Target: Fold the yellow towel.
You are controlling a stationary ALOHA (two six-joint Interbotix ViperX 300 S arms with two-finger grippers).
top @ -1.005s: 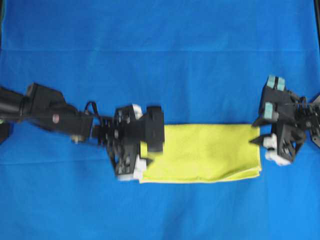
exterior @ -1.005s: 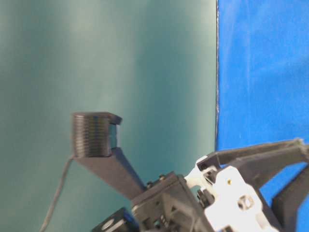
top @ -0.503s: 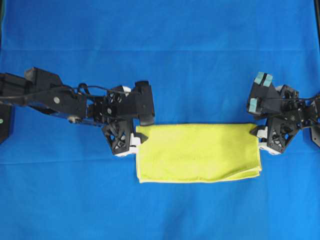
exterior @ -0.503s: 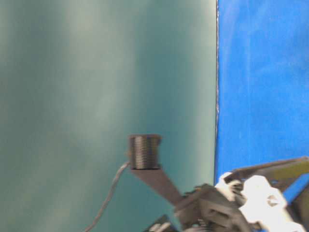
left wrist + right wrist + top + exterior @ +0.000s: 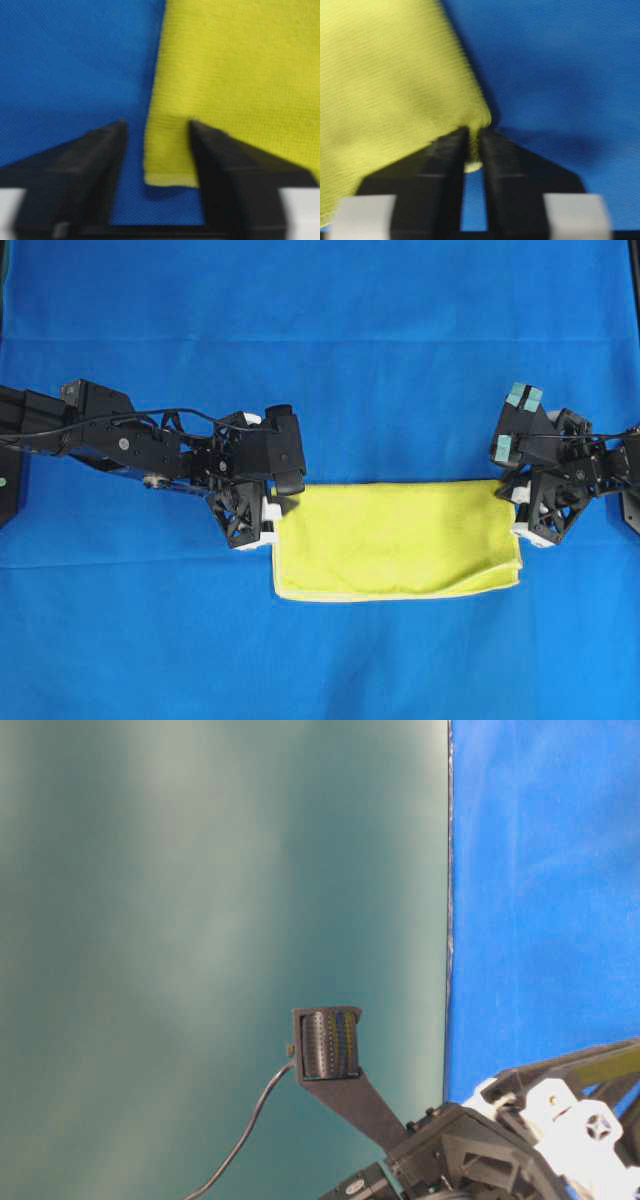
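We see the yellow towel (image 5: 398, 540) lying folded into a long rectangle near the middle of the counter (image 5: 330, 330), which is covered in blue cloth; its long sides run left to right in the overhead view, and at its right end the layers show slightly offset along the front edge.

At the towel's far right corner sits our right pincer (image 5: 474, 150); the wrist view shows its two black fingers (image 5: 442, 165) drawn nearly together with a small tuck of yellow fabric pinched between them, so it has hold of that corner.

At the towel's far left corner sits our left pincer (image 5: 156, 150). Its fingers (image 5: 100, 155) stand apart on either side of the corner, with blue cloth showing between the left finger and the towel's edge and the right finger resting at or over the yellow fabric; the jaws are partly open and not clamped on the towel.

The table-level view shows only a teal wall (image 5: 220, 920), a black camera mount (image 5: 327, 1045) and part of an arm
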